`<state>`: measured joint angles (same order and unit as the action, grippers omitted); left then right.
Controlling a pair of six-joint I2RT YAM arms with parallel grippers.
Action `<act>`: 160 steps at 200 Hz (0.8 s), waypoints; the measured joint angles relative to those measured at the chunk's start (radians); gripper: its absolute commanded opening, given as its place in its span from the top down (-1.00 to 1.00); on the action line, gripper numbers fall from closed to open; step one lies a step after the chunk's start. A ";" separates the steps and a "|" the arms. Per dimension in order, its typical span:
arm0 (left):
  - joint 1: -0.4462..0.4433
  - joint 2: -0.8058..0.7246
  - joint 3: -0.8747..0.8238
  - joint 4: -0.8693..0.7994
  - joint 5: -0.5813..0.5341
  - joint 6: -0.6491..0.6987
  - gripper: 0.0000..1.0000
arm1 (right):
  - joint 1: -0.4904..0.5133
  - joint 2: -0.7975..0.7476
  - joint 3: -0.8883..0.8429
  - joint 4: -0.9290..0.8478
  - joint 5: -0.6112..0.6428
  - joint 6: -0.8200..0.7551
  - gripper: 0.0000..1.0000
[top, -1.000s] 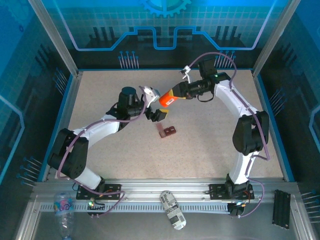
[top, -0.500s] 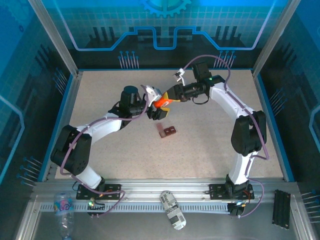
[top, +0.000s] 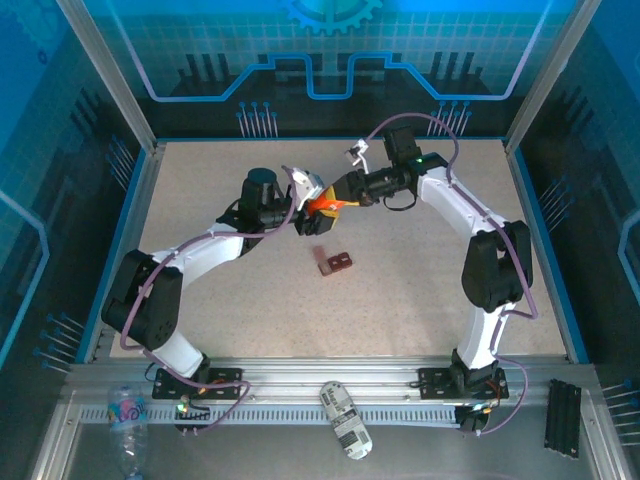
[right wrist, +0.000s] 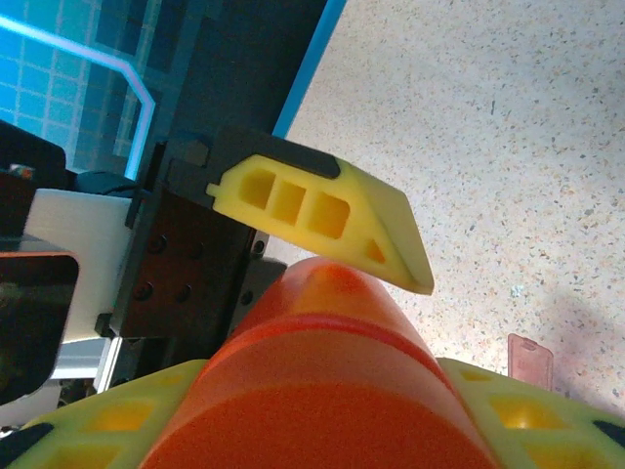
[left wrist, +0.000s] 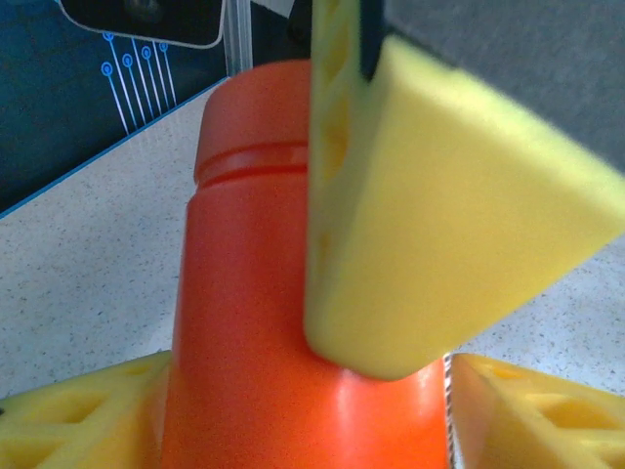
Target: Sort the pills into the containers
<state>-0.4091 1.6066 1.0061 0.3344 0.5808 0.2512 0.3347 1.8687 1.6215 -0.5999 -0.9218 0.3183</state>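
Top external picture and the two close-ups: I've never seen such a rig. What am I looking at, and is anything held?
Two white robot arms stand bolted at the near edge of a speckled table, each ending in a two-finger pincer. The wide picture looks down from above and behind them; the close-ups come from a camera on each wrist. On the table lies a small red-brown tray. The right pincer grips an orange bottle; the left pincer has its yellow fingers either side of it, but whether they clamp it I cannot tell.
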 measured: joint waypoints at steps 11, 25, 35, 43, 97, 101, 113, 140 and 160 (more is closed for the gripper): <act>0.000 0.000 0.000 -0.002 0.002 -0.006 -0.52 | 0.000 0.000 -0.004 0.006 0.000 0.007 0.47; 0.000 0.000 0.000 -0.008 0.002 -0.008 -0.52 | 0.000 0.000 -0.005 0.011 0.000 0.013 0.47; 0.000 0.000 0.000 -0.013 0.002 -0.008 -0.51 | 0.000 0.000 -0.005 0.017 0.000 0.016 0.48; 0.000 0.000 0.000 -0.016 0.002 -0.008 -0.51 | 0.000 0.000 -0.005 0.020 0.000 0.019 0.48; 0.001 0.002 0.000 -0.015 -0.005 -0.012 -0.13 | 0.000 0.000 -0.006 0.024 -0.008 0.027 0.48; 0.002 0.003 0.000 -0.015 -0.006 -0.014 -0.07 | 0.000 0.000 -0.006 0.023 -0.010 0.027 0.48; 0.002 0.005 0.000 -0.016 -0.004 -0.010 0.11 | -0.001 0.000 -0.012 0.025 -0.011 0.031 0.48; 0.002 0.014 0.002 -0.029 0.005 -0.013 0.17 | -0.002 0.000 -0.029 0.033 -0.014 0.045 0.50; 0.002 0.015 0.002 -0.035 0.007 -0.018 -0.12 | -0.004 0.000 -0.047 0.058 -0.026 0.066 0.50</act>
<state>-0.4068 1.6215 1.0077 0.2993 0.5880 0.2337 0.3305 1.8683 1.5749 -0.5415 -0.9478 0.3840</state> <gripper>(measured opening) 0.547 0.520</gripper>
